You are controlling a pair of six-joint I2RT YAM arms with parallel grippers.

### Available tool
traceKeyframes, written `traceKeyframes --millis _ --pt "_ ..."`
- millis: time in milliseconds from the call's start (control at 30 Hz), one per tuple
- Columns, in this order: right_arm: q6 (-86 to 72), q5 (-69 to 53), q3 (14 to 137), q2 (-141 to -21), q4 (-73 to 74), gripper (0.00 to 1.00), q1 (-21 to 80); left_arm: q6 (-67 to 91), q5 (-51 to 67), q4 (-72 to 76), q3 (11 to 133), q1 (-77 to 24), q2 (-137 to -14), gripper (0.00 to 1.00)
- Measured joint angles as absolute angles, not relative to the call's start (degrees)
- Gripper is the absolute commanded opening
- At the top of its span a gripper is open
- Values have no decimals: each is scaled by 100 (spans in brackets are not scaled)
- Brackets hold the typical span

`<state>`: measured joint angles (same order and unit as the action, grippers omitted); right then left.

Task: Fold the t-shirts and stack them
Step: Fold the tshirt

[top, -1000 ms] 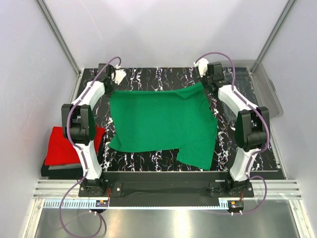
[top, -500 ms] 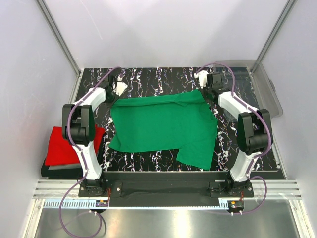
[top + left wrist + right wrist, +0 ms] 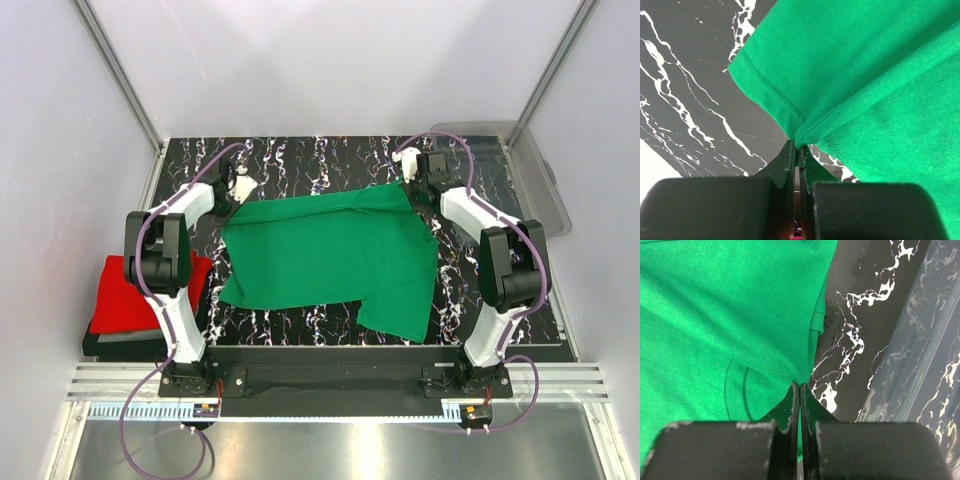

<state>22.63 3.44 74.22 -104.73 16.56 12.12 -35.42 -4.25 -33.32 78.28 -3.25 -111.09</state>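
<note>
Left jaws clamped on green t-shirt (image 3: 330, 250) far-left corner | right jaws clamped on far-right corner | arms (image 3: 160, 250) (image 3: 505, 255) reach forward

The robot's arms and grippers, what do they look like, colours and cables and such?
The left arm and right arm have white links with bulky black joint housings, and a thin purple cable loops along each from the base. The left gripper and right gripper have black fingers, blocky behind, tapering to thin tips; the right one's blocks show pale scuffs.

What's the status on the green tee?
Left hand shut on green tee, far-left corner. Right hand shut on far-right corner. Near part lies on table. Clear bin apart, right.
</note>
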Motion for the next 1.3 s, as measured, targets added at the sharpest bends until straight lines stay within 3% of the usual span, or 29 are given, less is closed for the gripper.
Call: traceKeyframes --millis 1300 --pt "1767 -272 7620 -9638 2550 0 1245 -3559 -425 -3352 7697 -325 -10818 0"
